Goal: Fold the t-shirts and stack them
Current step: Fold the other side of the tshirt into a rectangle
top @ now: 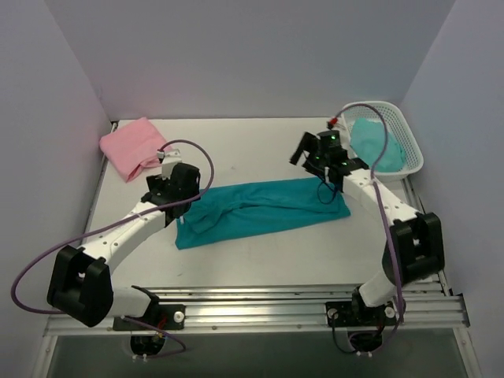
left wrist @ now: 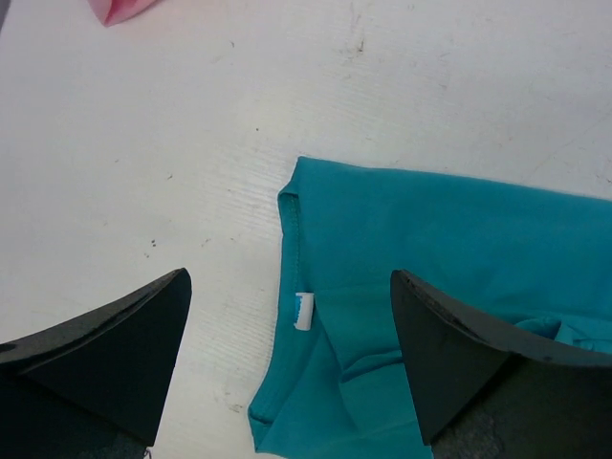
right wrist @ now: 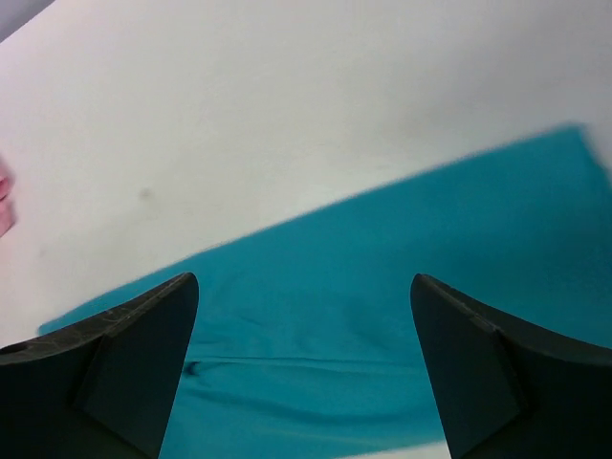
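Note:
A teal t-shirt (top: 264, 209) lies folded into a long band across the middle of the table. The same teal t-shirt (left wrist: 430, 287) shows its collar and a small white label (left wrist: 304, 312) in the left wrist view. My left gripper (top: 175, 187) hovers open over its left end, nothing between the fingers; the left gripper (left wrist: 292, 368) has the collar below it. My right gripper (top: 319, 153) is open above the shirt's right end. In the right wrist view, the right gripper (right wrist: 304, 368) looks down on the teal t-shirt (right wrist: 382, 316). A folded pink t-shirt (top: 134, 146) rests at the far left.
A white mesh basket (top: 416, 150) at the far right holds a light teal cloth (top: 378, 145). White walls close in the table on the left, back and right. A pink corner (left wrist: 122, 10) shows at the top of the left wrist view.

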`<state>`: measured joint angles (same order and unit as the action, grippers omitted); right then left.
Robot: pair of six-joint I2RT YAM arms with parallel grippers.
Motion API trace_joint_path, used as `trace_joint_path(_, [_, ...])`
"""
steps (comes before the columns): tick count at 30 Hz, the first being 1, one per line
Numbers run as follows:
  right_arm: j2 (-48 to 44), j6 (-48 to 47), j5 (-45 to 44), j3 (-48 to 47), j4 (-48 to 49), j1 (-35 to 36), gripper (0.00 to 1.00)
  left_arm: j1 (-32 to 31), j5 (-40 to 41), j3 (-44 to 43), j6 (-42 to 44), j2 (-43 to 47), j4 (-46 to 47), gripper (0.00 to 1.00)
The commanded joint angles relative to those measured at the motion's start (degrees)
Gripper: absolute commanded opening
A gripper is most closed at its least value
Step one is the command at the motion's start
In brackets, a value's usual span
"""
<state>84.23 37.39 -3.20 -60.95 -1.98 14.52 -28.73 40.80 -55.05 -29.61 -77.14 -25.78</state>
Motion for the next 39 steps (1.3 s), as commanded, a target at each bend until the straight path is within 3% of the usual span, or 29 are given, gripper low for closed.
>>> trace_joint_path(1, [11.78, -5.03, 13.54, -13.02, 2.25, 8.92, 0.88, 1.83, -7.75, 2.66, 4.63, 1.29, 13.19, 0.94])
trace_joint_path(3, [16.39, -7.31, 14.19, -21.7, -1.96, 15.16, 0.87, 2.98, -8.53, 2.67, 5.52, 0.95, 14.0, 0.94])
trace_joint_path(6, [22.64, -7.16, 14.27, -26.23, -0.93, 20.88, 0.86, 5.52, -10.12, 2.4, 5.79, -0.2, 13.65, 0.94])
trace_joint_path(9, [29.14, -6.01, 18.14, -30.97, 0.31, 24.57, 0.79, 9.38, -15.12, 5.55, 5.52, 0.59, 17.16, 0.94])
trace_joint_path(12, [34.77, -5.22, 18.76, -35.37, -0.04, 28.52, 0.67, 11.76, -16.98, 8.02, 5.0, 1.91, 19.45, 0.94])
trace_joint_path(15, [38.29, -4.34, 18.76, -36.52, 0.83, 31.87, 0.45, 13.43, -16.89, 9.07, 4.56, 2.7, 19.63, 0.94])
trace_joint_path(16, [39.6, -3.82, 18.93, -36.7, 1.27, 33.88, 0.42, 13.61, -16.89, 9.34, 3.95, 3.31, 19.8, 0.94])
trace_joint_path(30, [42.34, -3.11, 17.36, -36.88, 2.24, 39.17, 0.36, 14.84, -17.59, 12.33, 3.59, 10.88, 17.87, 0.94])
trace_joint_path(39, [27.86, -3.55, 9.89, -22.47, 2.24, 40.06, 0.35, 14.84, -17.94, 12.68, 3.59, 11.14, 17.61, 0.94])
